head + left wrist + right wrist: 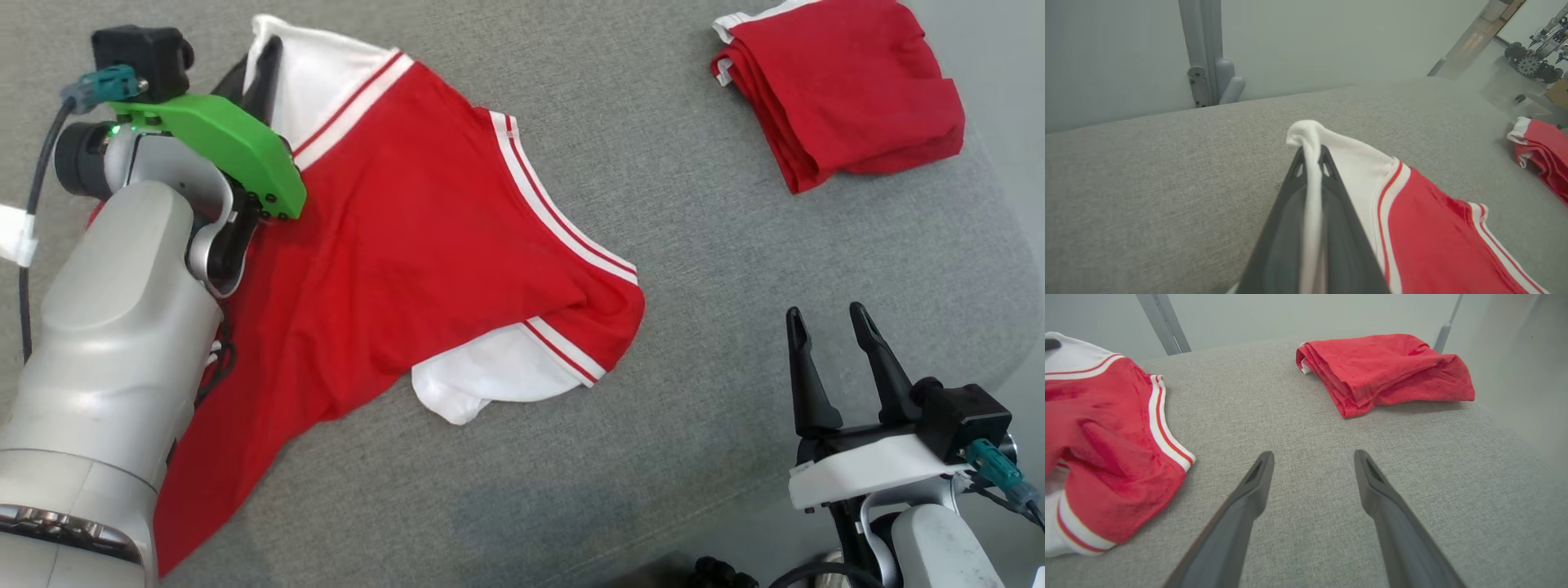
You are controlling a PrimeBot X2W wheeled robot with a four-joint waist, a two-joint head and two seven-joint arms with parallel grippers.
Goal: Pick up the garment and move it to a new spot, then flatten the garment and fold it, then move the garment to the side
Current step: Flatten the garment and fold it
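Left pincer (1312, 157) clamps the garment (424, 245) by its white corner (1359, 167); right pincer (1313, 457) stands spread wide, well apart.

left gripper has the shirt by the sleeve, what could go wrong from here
1. The left gripper is shut on only a thin fold of white sleeve on the garment; it might slip out on lifting.
2. The right gripper is open and apart from the cloth, so a one-corner lift could bunch it further.
3. Dragging it toward the folded red garment might disturb that pile.
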